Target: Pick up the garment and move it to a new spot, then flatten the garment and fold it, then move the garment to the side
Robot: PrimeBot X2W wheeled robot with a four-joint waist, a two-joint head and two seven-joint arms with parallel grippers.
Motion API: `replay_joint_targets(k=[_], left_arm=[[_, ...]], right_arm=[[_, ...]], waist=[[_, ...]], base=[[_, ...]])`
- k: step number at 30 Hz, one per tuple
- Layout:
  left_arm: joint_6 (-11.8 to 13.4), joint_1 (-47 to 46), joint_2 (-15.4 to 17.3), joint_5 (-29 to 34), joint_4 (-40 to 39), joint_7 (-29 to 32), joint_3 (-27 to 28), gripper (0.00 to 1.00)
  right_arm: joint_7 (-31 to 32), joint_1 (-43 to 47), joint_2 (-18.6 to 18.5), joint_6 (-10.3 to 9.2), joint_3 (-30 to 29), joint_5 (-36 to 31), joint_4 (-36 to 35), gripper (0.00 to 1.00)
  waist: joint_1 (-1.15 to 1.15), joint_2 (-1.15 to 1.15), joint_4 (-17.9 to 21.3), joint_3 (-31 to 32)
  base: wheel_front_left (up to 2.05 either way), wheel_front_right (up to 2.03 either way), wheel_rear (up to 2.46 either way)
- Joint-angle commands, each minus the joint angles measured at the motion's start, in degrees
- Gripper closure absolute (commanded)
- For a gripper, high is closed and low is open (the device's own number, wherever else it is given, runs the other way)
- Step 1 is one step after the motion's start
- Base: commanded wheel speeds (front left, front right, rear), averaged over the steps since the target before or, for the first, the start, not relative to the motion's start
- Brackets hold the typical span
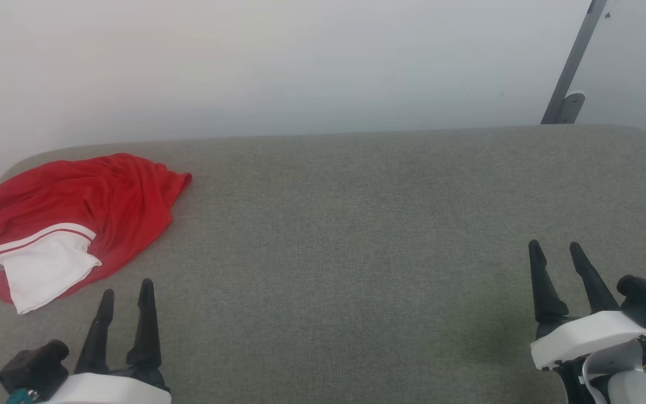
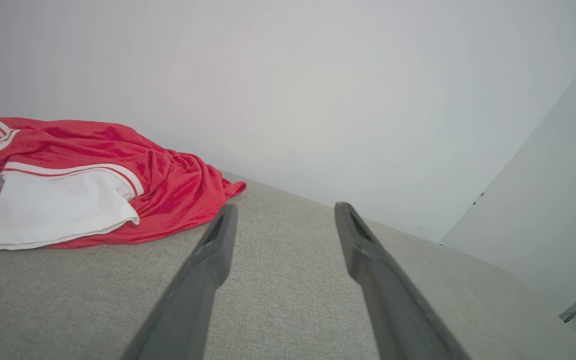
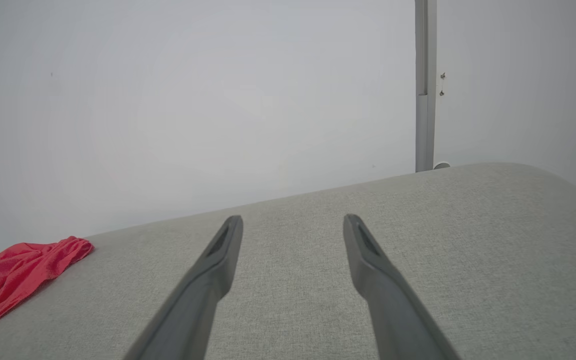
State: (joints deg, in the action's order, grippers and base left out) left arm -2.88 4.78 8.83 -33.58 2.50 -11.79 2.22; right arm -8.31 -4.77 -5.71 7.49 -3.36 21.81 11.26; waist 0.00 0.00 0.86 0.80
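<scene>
Nearest the head camera, left claw (image 1: 128,287) and right claw (image 1: 554,244) sit low at the near edge of the counter (image 1: 356,224), one at each side, fingers pointing toward the far wall (image 1: 300,67). Both claws stand parted and hold nothing; each wrist view shows a plain gap between the two fingers, with grey weave beneath. Red garment (image 1: 104,202) lies in a loose heap at the far left corner of the counter, close to the wall. It is just beyond the left claw and slightly to its left, not touching it, and well apart from the right claw. Body cloth is bunched in soft ridges; white sleeve (image 1: 48,264) flops over the near side, stripe trim (image 1: 42,234) along its seam. Judged a thin, light jersey: limp, no stiffness, will sag and drape from any single hold, perhaps a little slick against the dark fingers, not fragile. Counter covering looks coarse, so dragging may snag; a lift seems safer. Best hold judged to be the raised red folds (image 1: 143,185) at the right end of the heap, pinching several layers, or a seamed edge such as the sleeve hem, where doubled cloth gives more bite. Pick-up not yet begun. Risk: catching one layer only, so the heap unrolls and trails.
</scene>
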Motion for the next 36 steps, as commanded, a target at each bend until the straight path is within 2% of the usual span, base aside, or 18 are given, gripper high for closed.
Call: replay_joint_targets(k=[1,27,36], left_arm=[[-0.3,0.7,0.4,1.6,-0.7,-0.5,0.0,0.00],[0.1,2.3,1.7,10.5,-2.4,-3.5,-1.3,0.00],[0.3,2.2,1.9,10.6,-2.6,-3.5,-1.5,0.00]], right_arm=[[-0.6,-0.6,-0.3,0.00,0.2,-1.4,-0.7,0.00],[-2.7,-0.9,-0.7,0.00,0.4,-12.6,-1.1,0.00],[-2.7,-0.7,-0.5,0.00,0.4,-12.8,-1.1,0.00]], waist=[[0.00,0.00,0.0,0.0],[0.00,0.00,0.2,0.4],[0.00,0.00,0.2,0.5]], base=[[0.00,0.00,0.00],[0.00,0.00,0.00],[0.00,0.00,0.00]])
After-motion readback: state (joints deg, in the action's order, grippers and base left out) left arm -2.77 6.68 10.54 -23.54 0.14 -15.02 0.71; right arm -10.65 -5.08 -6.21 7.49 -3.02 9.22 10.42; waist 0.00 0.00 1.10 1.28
